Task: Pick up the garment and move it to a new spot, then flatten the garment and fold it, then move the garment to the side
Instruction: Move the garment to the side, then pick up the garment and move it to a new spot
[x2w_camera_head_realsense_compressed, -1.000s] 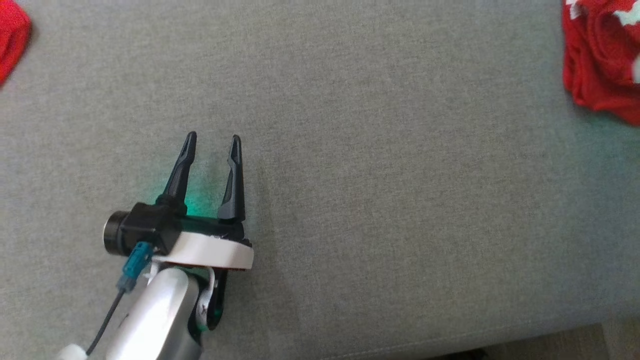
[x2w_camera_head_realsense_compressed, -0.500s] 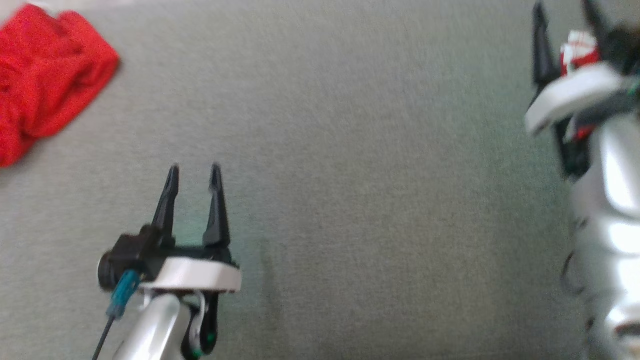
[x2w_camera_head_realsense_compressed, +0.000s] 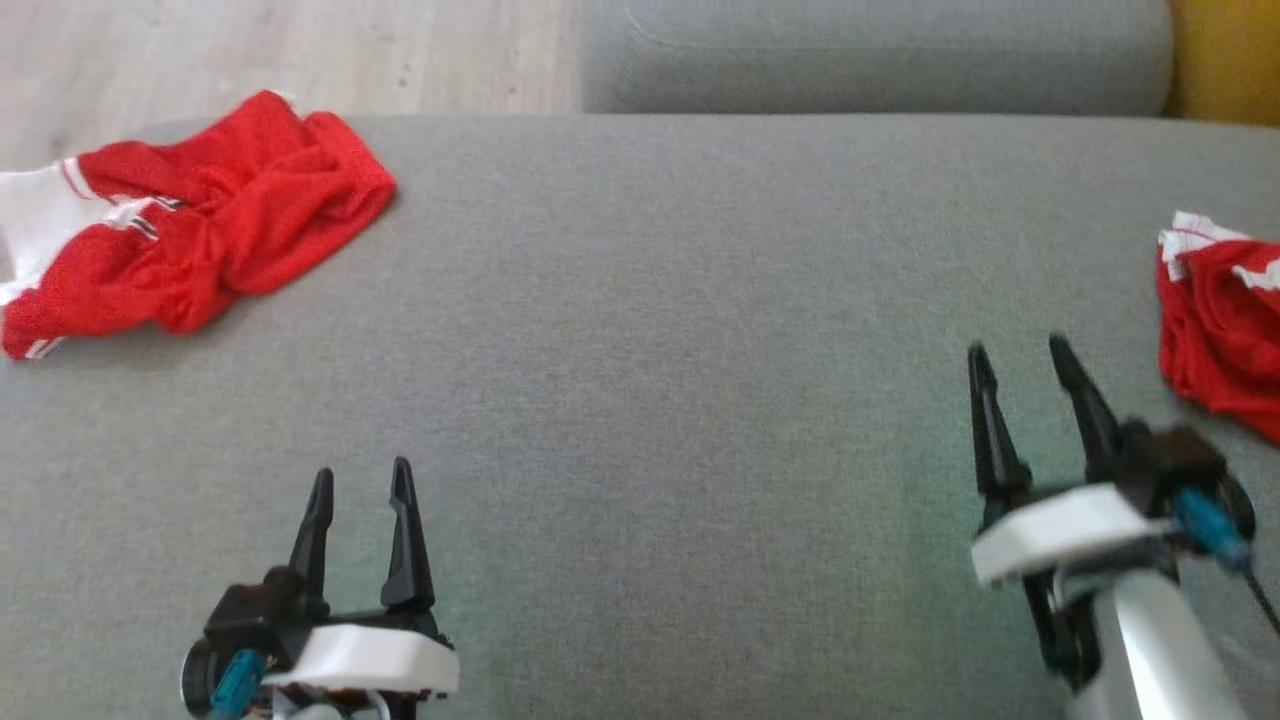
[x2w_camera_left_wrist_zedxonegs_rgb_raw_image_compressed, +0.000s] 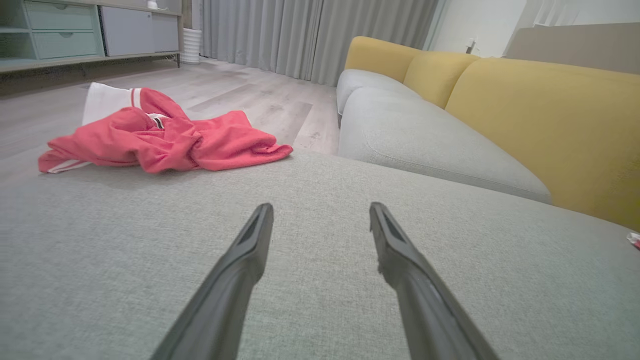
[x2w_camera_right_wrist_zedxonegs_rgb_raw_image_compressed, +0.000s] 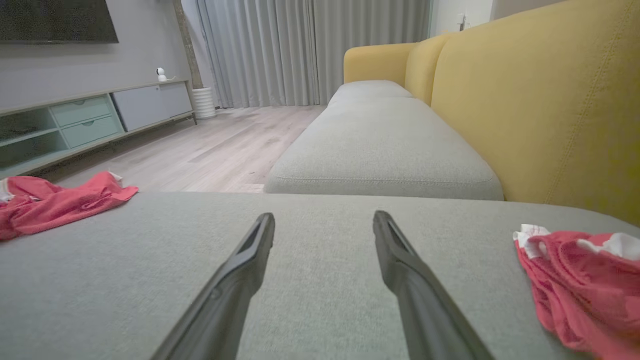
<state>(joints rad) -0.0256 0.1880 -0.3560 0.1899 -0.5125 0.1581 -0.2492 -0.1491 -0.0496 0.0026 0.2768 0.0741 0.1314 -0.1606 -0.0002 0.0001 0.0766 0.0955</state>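
Two red garments with white trim lie crumpled on the grey sofa cushion (x2w_camera_head_realsense_compressed: 650, 330): the left garment (x2w_camera_head_realsense_compressed: 220, 230) at its far left corner, the right garment (x2w_camera_head_realsense_compressed: 1215, 340) at its right edge, near the right pincer (x2w_camera_head_realsense_compressed: 1016, 347). The left pincer (x2w_camera_head_realsense_compressed: 361, 470) hangs near and left, well apart from both garments. Each pincer is spread wide over bare cushion, with nothing between its fingers.

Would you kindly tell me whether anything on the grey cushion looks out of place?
The left garment lies bunched at the cushion's far corner, its white part seeming to hang over the edge; the right garment is heaped by the right edge. Neither is flat. Nothing looks damaged.
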